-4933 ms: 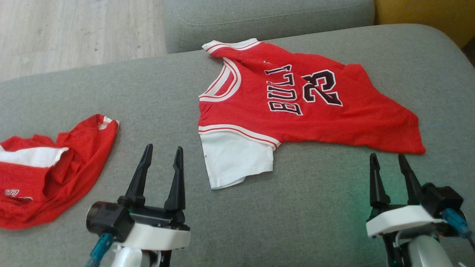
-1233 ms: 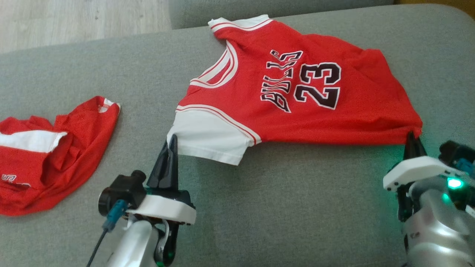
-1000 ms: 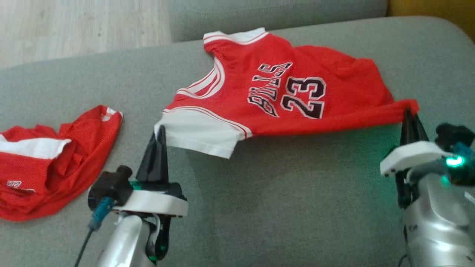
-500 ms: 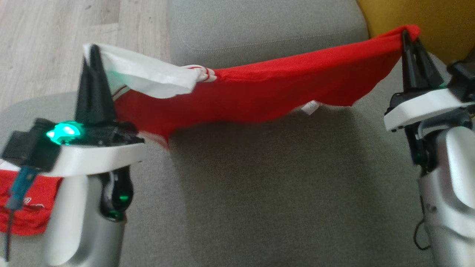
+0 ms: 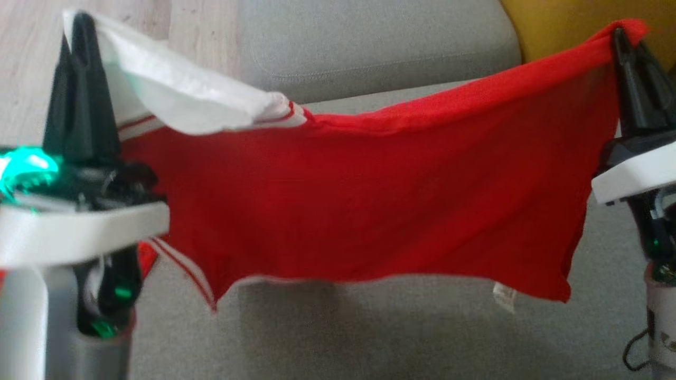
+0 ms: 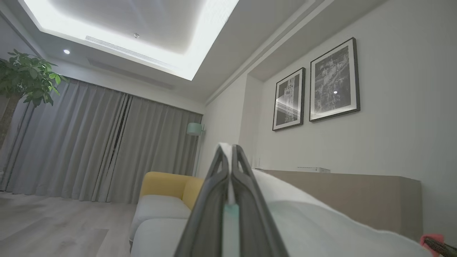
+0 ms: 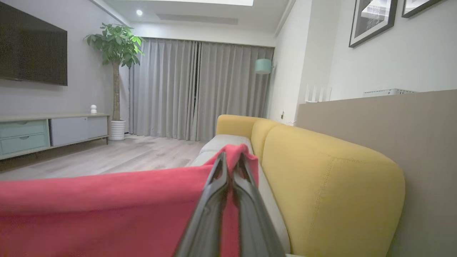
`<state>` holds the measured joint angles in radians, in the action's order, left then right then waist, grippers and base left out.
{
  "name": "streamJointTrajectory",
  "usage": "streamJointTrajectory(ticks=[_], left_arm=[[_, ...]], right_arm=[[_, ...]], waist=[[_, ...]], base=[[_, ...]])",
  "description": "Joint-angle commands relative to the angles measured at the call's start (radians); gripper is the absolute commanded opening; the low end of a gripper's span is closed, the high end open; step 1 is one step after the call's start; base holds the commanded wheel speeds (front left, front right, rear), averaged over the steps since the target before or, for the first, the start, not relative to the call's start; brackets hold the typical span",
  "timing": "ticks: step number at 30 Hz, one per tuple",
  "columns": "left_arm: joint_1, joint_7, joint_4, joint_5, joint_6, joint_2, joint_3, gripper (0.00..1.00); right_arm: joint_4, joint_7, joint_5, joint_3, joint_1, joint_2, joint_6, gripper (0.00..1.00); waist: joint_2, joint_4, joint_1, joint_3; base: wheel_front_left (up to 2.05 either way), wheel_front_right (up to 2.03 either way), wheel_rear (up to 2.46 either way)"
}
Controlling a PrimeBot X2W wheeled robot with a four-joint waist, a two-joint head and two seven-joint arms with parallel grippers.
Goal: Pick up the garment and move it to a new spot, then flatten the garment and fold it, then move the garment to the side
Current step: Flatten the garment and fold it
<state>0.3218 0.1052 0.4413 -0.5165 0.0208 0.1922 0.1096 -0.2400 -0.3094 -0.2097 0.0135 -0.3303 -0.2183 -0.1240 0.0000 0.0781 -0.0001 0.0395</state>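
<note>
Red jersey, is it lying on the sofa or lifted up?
Lifted: the jersey hangs stretched between left claw and right claw, above the sofa.

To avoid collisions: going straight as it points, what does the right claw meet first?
Shut on the red cloth jersey, the right claw would probably meet the far end of the yellow fabric sofa; depth unclear.

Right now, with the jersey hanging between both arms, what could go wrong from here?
1. The left jaws pinch only the edge of the white sleeve and the right jaws only a corner of the red jersey; either thin grip may slip.
2. The jersey sags in the middle, so it may land wrinkled on the grey sofa seat.
</note>
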Motion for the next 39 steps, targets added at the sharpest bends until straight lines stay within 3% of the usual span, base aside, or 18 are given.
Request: streamJointTrajectory(ticks=[1, 6, 11, 17, 22, 29, 34, 39], left_arm=[[0.083, 0.012, 0.027, 0.003, 0.003, 0.037, -0.044, 0.00], [0.266, 0.086, -0.129, -0.024, -0.020, 0.060, -0.029, 0.00], [0.601, 0.083, -0.428, -0.011, -0.081, 0.090, -0.011, 0.00], [1.021, -0.063, -0.784, 0.046, -0.112, 0.097, -0.004, 0.00], [1.197, -0.199, -1.002, 0.059, -0.129, 0.079, 0.009, 0.00], [1.143, -0.274, -1.178, 0.027, -0.149, 0.048, 0.087, 0.00], [0.950, -0.293, -1.204, -0.024, -0.151, 0.049, 0.163, 0.00], [0.695, -0.276, -1.148, -0.091, -0.151, 0.096, 0.266, 0.00]], right_arm=[[-0.035, -0.015, -0.003, -0.014, -0.038, -0.007, -0.007, 0.00], [0.016, -0.096, -0.001, -0.061, -0.166, -0.037, -0.007, 0.00], [0.247, -0.063, -0.015, -0.123, -0.490, -0.068, -0.007, 0.00], [0.634, 0.170, 0.051, -0.131, -0.930, -0.036, -0.007, 0.00], [0.895, 0.376, 0.138, -0.109, -1.113, 0.000, -0.007, 0.00], [1.160, 0.494, 0.166, -0.127, -1.059, -0.008, -0.007, 0.00], [1.302, 0.524, 0.150, -0.179, -0.906, -0.018, -0.007, 0.00], [1.390, 0.516, 0.089, -0.297, -0.750, -0.016, -0.007, 0.00]], waist=[[0.0000, 0.001, 0.0001, -0.010], [0.0000, 0.004, 0.0001, -0.101], [0.0000, -0.002, 0.0001, -0.266], [0.0000, -0.019, 0.0001, -0.390], [0.0000, -0.038, 0.0001, -0.406], [0.0000, -0.070, 0.0001, -0.418], [0.0000, -0.092, 0.0001, -0.398], [0.0000, -0.108, 0.0001, -0.345]], base=[[0.00, 0.00, 0.00], [0.00, 0.00, 0.00], [0.00, 0.00, 0.00], [0.00, 0.00, 0.00], [0.00, 0.00, 0.00], [0.00, 0.00, 0.00], [0.00, 0.00, 0.00], [0.00, 0.00, 0.00]])
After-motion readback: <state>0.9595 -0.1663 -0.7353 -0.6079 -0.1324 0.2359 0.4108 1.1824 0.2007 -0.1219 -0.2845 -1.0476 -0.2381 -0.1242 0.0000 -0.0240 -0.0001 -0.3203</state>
